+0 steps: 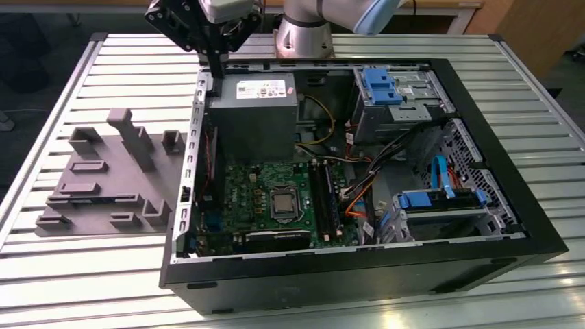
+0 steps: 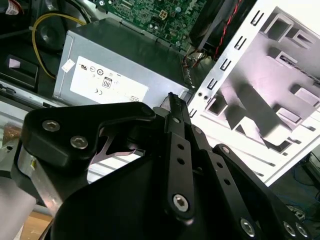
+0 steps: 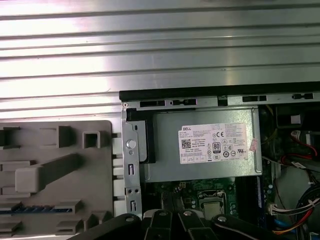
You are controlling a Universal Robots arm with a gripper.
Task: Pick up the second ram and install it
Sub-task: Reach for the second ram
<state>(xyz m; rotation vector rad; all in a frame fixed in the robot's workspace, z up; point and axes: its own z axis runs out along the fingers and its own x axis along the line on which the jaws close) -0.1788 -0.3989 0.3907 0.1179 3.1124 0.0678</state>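
In the exterior view, a ribbed metal worktop (image 1: 82,274) is carrying an open black case (image 1: 366,274) and a grey moulded holder (image 1: 96,175). The gripper (image 1: 218,70) is hovering over the case rim, jaws together, empty. In the second wrist view, matte black links are converging. In the first wrist view, the second ram (image 3: 31,209) is lying in a holder slot.

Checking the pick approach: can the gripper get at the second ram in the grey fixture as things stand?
Probably yes. The second ram sits in a slot of the grey fixture, uncovered from above. The gripper hangs over the case wall beside the fixture, with nothing between them.
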